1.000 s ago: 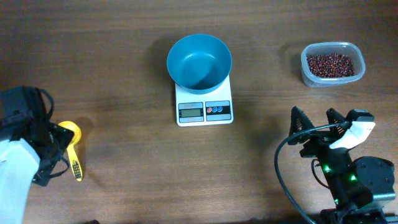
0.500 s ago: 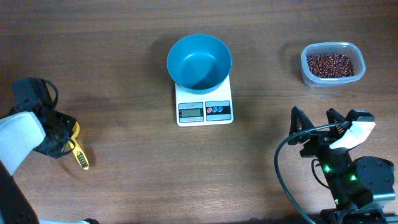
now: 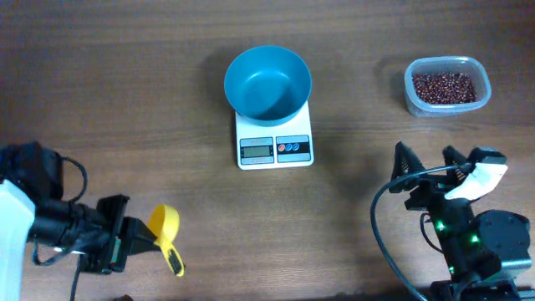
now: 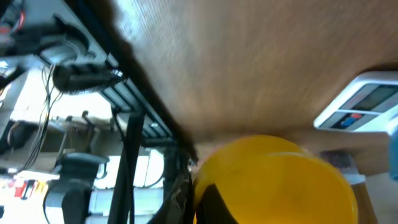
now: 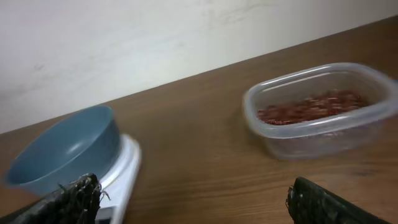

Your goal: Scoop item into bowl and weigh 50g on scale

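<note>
The teal bowl [image 3: 267, 79] [image 5: 62, 149] stands empty on the white scale [image 3: 276, 149] [image 5: 124, 168] at the table's middle back. Red-brown beans [image 3: 447, 87] [image 5: 311, 107], the item, fill a clear tub [image 3: 410, 84] [image 5: 323, 140] at the back right. At the front left, my left gripper [image 3: 138, 241] is shut on a yellow scoop [image 3: 165, 224] [image 4: 280, 180], whose cup fills the lower part of the left wrist view. The scoop's handle [image 3: 175, 263] points toward the front edge. My right gripper [image 3: 428, 163] [image 5: 199, 205] stands open and empty at the front right, facing the scale and tub.
The right arm's base and black cable [image 3: 380, 226] fill the front right corner. Bare wood [image 3: 276, 226] lies between the two arms in front of the scale. The left wrist view shows the table edge and lab stands [image 4: 81, 74] beyond it.
My left gripper has shut on the yellow scoop and carried it from the left edge toward the front and to the right. The right arm has stayed where it was.
</note>
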Controlling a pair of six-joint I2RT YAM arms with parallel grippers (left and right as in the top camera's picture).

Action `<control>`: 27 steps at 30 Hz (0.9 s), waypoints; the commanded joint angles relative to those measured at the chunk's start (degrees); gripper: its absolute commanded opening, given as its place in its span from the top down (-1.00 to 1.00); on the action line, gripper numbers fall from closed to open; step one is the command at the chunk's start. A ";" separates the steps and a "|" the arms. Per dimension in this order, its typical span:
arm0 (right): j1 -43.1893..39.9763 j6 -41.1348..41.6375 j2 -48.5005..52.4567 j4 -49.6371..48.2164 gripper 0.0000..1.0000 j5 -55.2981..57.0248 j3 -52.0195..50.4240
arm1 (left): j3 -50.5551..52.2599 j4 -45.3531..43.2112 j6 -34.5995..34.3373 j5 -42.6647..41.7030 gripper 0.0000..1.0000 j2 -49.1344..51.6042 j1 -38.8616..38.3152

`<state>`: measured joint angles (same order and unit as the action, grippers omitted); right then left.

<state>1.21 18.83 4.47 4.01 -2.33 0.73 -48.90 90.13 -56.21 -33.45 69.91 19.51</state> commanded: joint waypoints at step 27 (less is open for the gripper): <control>0.28 52.24 36.09 -23.58 -0.82 -71.78 23.21 | -1.68 -16.00 -37.00 -5.81 1.00 -0.31 -26.64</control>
<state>1.26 75.13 35.03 -19.42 -73.93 19.00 -49.93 73.65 -90.50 -38.17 69.82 -6.96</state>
